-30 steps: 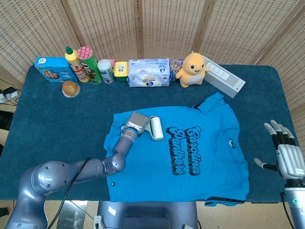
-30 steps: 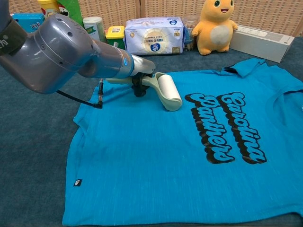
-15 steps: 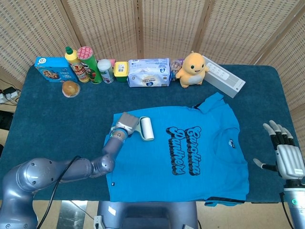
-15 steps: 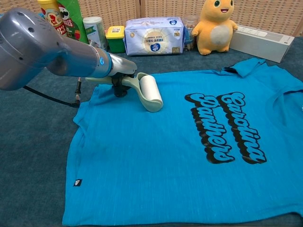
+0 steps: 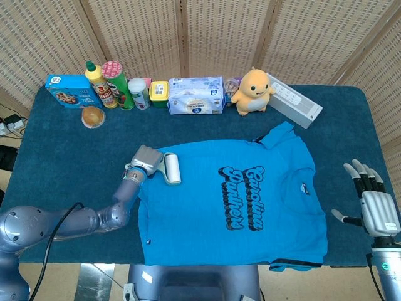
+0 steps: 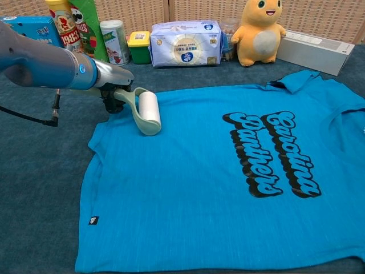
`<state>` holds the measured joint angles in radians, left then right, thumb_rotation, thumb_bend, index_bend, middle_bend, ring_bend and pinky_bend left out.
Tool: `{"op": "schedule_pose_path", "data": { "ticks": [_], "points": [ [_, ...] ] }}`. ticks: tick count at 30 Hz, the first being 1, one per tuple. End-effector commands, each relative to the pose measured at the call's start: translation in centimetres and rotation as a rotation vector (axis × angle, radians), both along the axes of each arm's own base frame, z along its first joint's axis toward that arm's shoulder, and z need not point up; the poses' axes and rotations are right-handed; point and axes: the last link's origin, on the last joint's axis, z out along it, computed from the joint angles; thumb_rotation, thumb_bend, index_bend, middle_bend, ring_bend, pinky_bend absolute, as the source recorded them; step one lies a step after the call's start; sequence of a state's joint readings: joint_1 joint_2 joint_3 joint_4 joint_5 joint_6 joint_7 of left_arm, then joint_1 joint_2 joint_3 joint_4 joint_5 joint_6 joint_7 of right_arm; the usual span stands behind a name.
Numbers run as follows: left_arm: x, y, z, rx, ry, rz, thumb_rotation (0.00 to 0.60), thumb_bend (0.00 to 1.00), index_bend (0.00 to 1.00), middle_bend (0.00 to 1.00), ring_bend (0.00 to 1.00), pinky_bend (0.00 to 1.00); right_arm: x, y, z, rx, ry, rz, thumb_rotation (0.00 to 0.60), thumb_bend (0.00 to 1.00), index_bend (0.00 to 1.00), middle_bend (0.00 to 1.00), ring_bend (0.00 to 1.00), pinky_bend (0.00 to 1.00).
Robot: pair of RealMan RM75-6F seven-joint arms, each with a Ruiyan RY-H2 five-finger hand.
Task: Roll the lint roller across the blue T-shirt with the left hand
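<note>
While left hand (image 5: 143,162) grips lint roller (image 6: 148,112) at blue T-shirt (image 6: 228,182) edge (near hem), keep drum flat, pressure even; right hand (image 5: 376,210) idle, fingers spread.

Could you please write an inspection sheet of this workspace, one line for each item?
Surface: table with dark blue cloth.
Job's things: blue T-shirt lies flat, print up; lint roller rests on its left edge.
Clutter: along the far edge, cookie box, green-capped bottle, chip can, tissue pack, yellow plush toy, long white box; a muffin in front.
Hands: left hand holds the roller handle; right hand open, off the shirt.
Cables: black cable at the left arm.
Surroundings: woven screen behind the table.
</note>
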<state>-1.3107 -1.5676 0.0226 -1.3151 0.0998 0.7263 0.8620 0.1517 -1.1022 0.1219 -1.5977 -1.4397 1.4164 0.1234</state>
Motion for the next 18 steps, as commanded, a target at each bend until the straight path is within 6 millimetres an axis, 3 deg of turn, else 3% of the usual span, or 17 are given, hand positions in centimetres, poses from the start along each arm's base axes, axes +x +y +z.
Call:
{"op": "schedule_pose_path", "data": {
  "ticks": [1,9,13,16,18],
  "points": [
    [-0.6,-0.1,0.4,-0.001,0.0,0.004,0.6,0.95,1.0,0.86,0.87,0.99,0.0,0.0,0.0,0.001,0.001,-0.001,0.6,0.0,0.08,0.0,0.0,0.0],
    [-1.7,-0.3,1.5,0.002,-0.004,0.005,0.6,0.94,1.0,0.86,0.87,0.96,0.1,0.1,-0.2,0.003,0.005,0.0,0.6,0.0,0.08,0.0,0.0,0.0],
    [-1.7,-0.5,1.8,-0.001,-0.024,-0.017,0.6,0.91,0.97,0.82,0.79,0.86,0.1,0.1,-0.2,0.003,0.005,0.001,0.6,0.0,0.08,0.0,0.0,0.0],
    [-1.8,-0.8,2.2,-0.007,-0.042,-0.03,0.6,0.85,0.74,0.58,0.55,0.72,0.1,0.1,-0.2,0.002,0.006,0.002,0.6,0.0,0.08,0.0,0.0,0.0],
    [-2.0,-1.1,2.5,-0.014,-0.042,-0.032,0.6,0.79,0.44,0.32,0.32,0.58,0.1,0.1,-0.2,0.004,0.006,0.004,0.6,0.0,0.08,0.0,0.0,0.0]
  ]
}}
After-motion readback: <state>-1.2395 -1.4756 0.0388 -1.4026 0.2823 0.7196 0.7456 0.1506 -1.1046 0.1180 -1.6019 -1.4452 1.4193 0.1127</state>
